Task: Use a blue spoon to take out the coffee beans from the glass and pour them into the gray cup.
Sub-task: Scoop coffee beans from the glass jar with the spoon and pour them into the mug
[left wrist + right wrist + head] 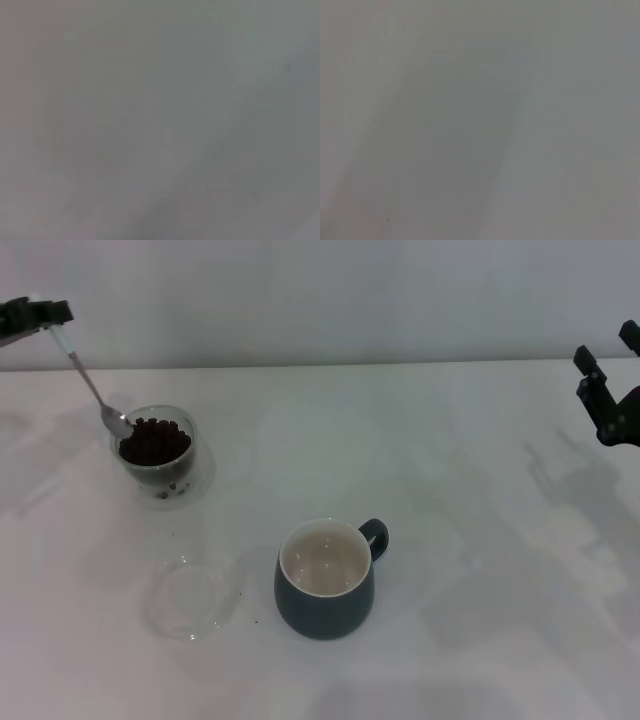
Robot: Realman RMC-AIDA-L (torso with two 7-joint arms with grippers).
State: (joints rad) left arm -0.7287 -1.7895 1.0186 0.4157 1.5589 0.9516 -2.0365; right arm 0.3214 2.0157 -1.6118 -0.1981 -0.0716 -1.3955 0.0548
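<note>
Spoon bowl at glass rim, left claw holding it.
Head: left claw (45, 315) clamped on blue spoon (88, 380), bowl at rim of glass with coffee beans (155, 443), far left on worktop (450, 490); gray cup (325, 580) near centre; right claw (605, 390) part open, far right. Wrist views: blank grey only.

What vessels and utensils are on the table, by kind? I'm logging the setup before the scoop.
Glass cup with coffee beans: 1, the glass holding the coffee beans
Mug: 1, the gray cup
Shallow clear glass dish: 1
Spoon: 1, the blue spoon, held by the left pincer, bowl at the glass rim
Total: 4
</note>
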